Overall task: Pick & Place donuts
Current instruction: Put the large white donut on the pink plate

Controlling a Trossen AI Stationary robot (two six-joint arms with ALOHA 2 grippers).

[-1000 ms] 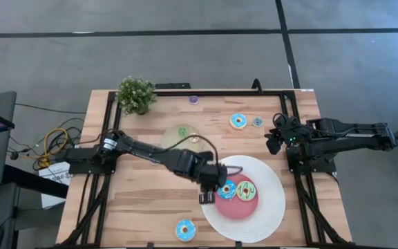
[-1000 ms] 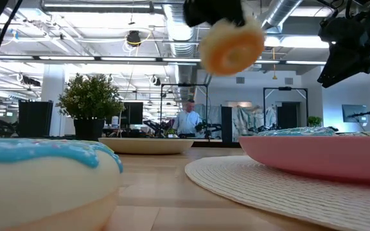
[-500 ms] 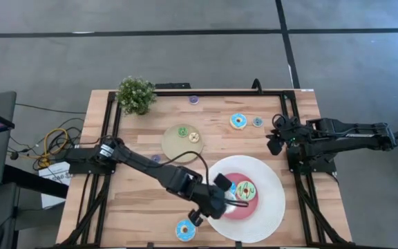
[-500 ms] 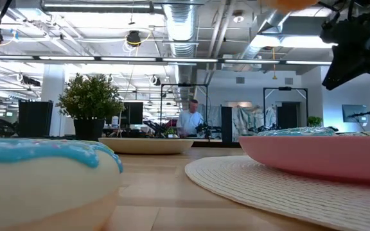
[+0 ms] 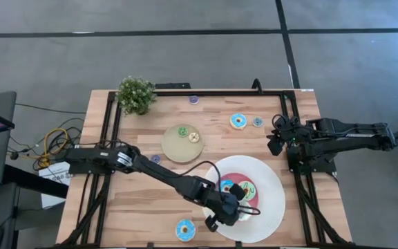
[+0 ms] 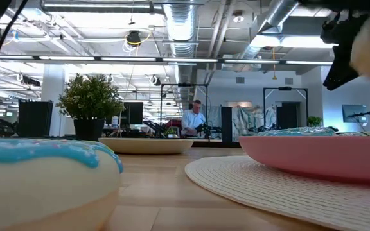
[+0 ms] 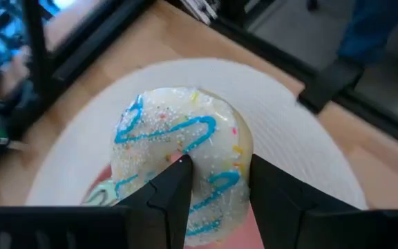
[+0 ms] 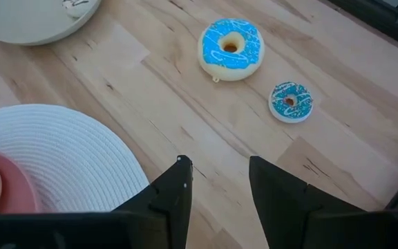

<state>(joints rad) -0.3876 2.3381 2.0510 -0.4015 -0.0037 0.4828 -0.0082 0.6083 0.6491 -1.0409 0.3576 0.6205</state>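
While stretched low over the big mat (image 5: pixel 271 207), left gripper (image 7: pixel 216 183) fingers pinch a white donut (image 7: pixel 178 155) | right gripper (image 8: pixel 220 180) waits, fingers spread, at the desk (image 5: pixel 137 200) edge.

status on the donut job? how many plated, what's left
Done: two donuts, blue-iced and green-iced, lie on the pink plate. In hand: left pincer holds a white-iced donut over that plate. Left: blue donuts at the near edge and by the idle right pincer, plus tiny ones.

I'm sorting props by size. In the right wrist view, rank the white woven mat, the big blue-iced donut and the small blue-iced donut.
1. White woven mat, though cut off at the edge.
2. Big blue-iced donut.
3. Small blue-iced donut, lying right beside it, so nearness barely matters.
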